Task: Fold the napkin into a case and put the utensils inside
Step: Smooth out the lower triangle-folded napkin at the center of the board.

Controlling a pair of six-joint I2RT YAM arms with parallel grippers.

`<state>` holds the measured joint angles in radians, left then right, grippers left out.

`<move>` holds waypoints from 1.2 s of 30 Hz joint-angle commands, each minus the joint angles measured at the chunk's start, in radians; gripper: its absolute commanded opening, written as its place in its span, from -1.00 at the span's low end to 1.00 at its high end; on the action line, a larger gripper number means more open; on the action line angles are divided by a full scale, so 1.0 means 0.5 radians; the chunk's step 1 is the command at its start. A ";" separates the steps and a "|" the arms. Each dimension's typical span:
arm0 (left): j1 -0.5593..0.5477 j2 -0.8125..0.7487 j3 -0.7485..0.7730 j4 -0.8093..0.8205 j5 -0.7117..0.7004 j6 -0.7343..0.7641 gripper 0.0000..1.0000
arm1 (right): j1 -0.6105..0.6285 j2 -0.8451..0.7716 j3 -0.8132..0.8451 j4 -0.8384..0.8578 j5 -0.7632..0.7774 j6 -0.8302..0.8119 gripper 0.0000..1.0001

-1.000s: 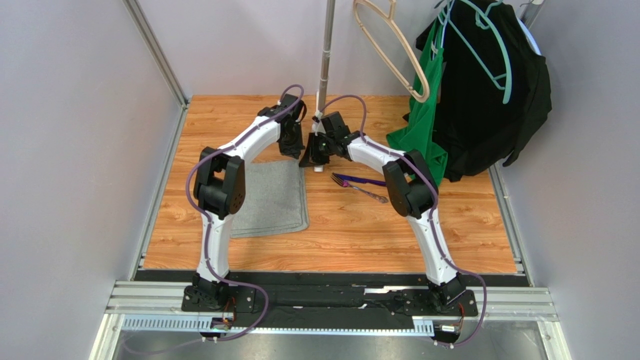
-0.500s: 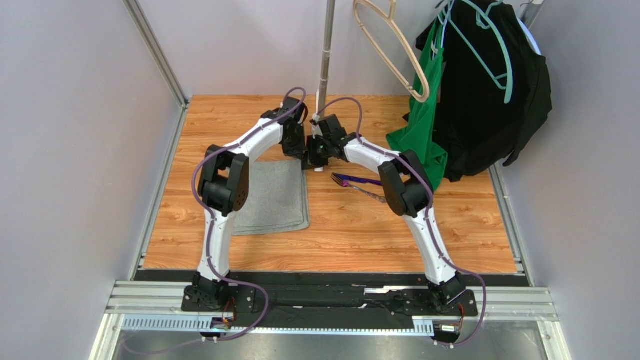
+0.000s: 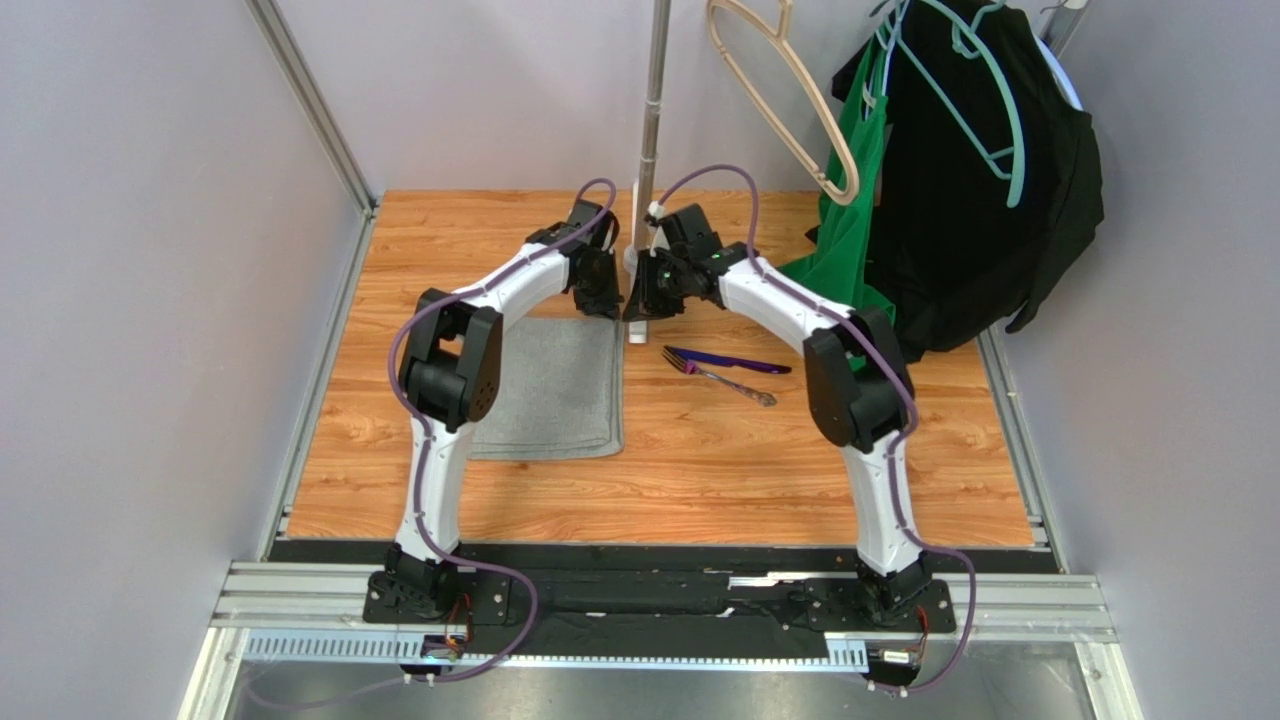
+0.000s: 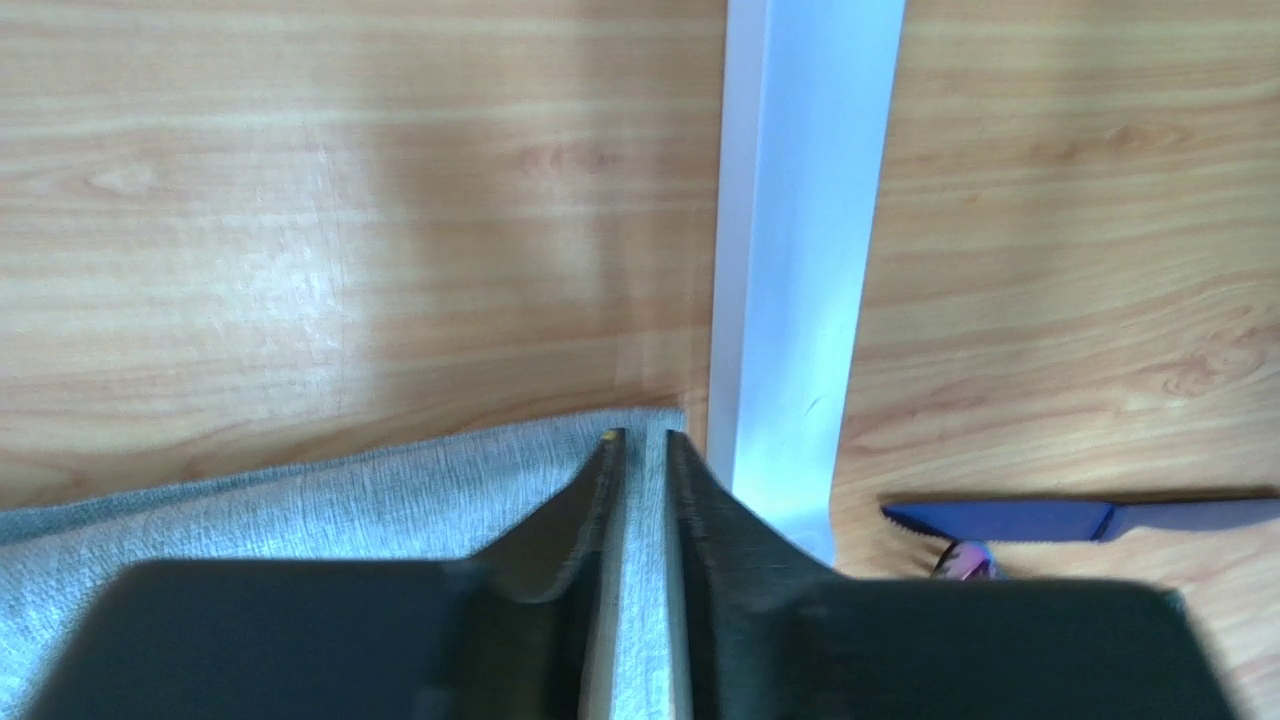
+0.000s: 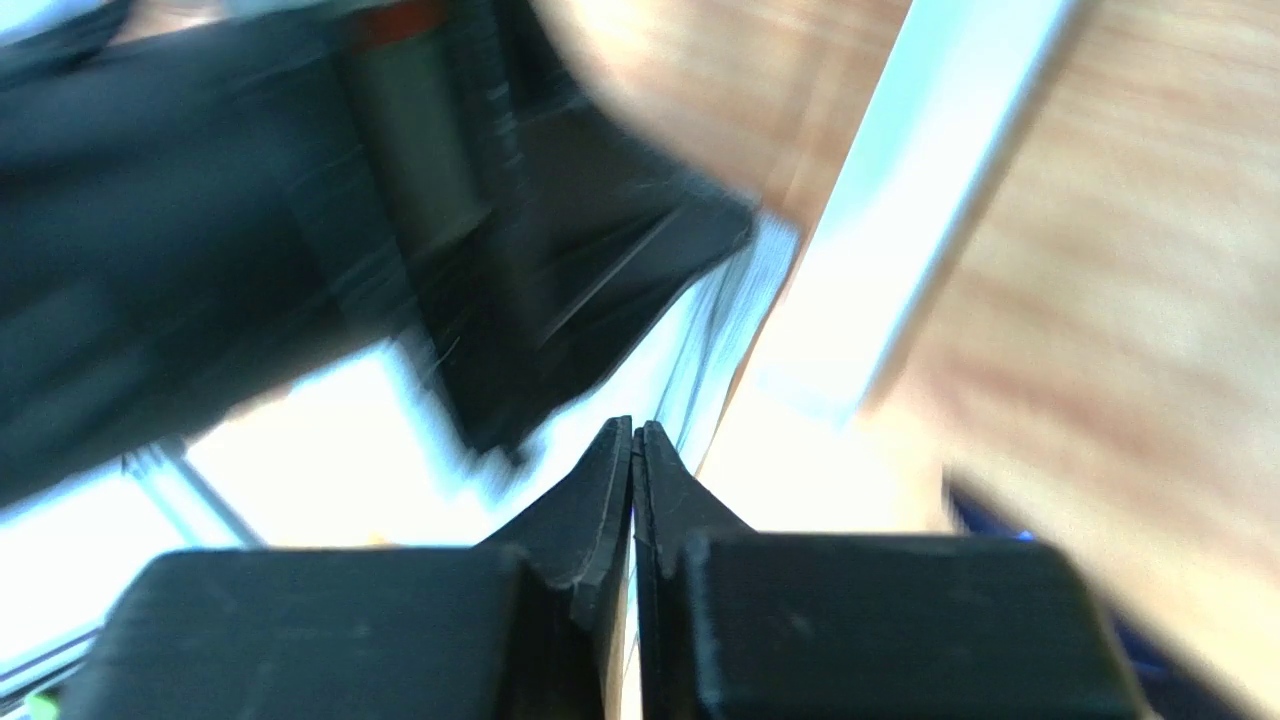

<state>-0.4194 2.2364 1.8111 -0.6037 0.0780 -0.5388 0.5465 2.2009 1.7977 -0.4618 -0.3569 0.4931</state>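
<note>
Napkin (image 3: 549, 387), folded over, has just been laid flat at centre-left, left gripper (image 3: 603, 303) parting a crack over its upper-right corner, right gripper (image 3: 642, 312) clenched empty beside it, utensils (image 3: 726, 371) waiting just right: narrower folds probably remain.

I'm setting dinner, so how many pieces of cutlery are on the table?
2. A dark purple straight knife lies on the wooden table, right of the grey cloth; a silvery fork lies just in front of it.

You'll see the heather-grey napkin (image 3: 549, 393) lying flat as a rectangle, its far corner beneath the jaws of your left gripper (image 4: 642, 438). The purple knife (image 3: 736, 363) and the fork (image 3: 729, 384) lie to the right of the jaws, converging at their nearer ends.
</note>
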 commanded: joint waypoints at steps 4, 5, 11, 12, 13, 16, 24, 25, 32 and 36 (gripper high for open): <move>-0.017 -0.465 -0.249 -0.069 0.046 -0.033 -0.35 | 0.027 -0.499 -0.541 0.092 -0.145 -0.001 -0.83; -0.017 -0.524 -0.302 -0.078 0.046 -0.033 -0.30 | 0.045 -0.527 -0.604 0.116 -0.179 -0.004 -0.82; -0.008 -0.898 -0.824 -0.066 -0.064 -0.085 -0.57 | 0.128 -0.579 -0.889 0.276 -0.188 -0.013 -0.66; -0.008 -0.899 -0.861 -0.069 -0.061 -0.091 -0.74 | 0.143 -0.564 -0.905 0.279 -0.182 -0.029 -0.67; -0.008 -0.883 -0.919 -0.063 -0.009 -0.112 -0.83 | 0.162 -0.552 -0.920 0.285 -0.176 -0.035 -0.68; -0.051 -0.853 -1.017 -0.023 0.083 -0.171 -0.91 | 0.199 -0.530 -1.027 0.368 -0.188 -0.014 -0.89; -0.232 -0.862 -1.226 0.032 0.001 -0.303 -0.91 | 0.331 -0.545 -1.199 0.528 -0.243 0.130 -1.00; -0.244 -0.859 -1.235 0.029 -0.009 -0.306 -0.90 | 0.343 -0.542 -1.242 0.552 -0.250 0.134 -1.00; -0.351 -0.822 -1.241 -0.014 -0.027 -0.343 -0.89 | 0.374 -0.466 -1.310 0.653 -0.298 0.167 -1.00; -0.364 -0.840 -1.247 -0.044 0.122 -0.459 -0.87 | 0.377 -0.438 -1.359 0.880 -0.418 0.336 -1.00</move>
<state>-0.5842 1.8240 1.1893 -0.6102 0.0753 -0.7002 0.7334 1.9644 1.1408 -0.1635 -0.5098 0.5858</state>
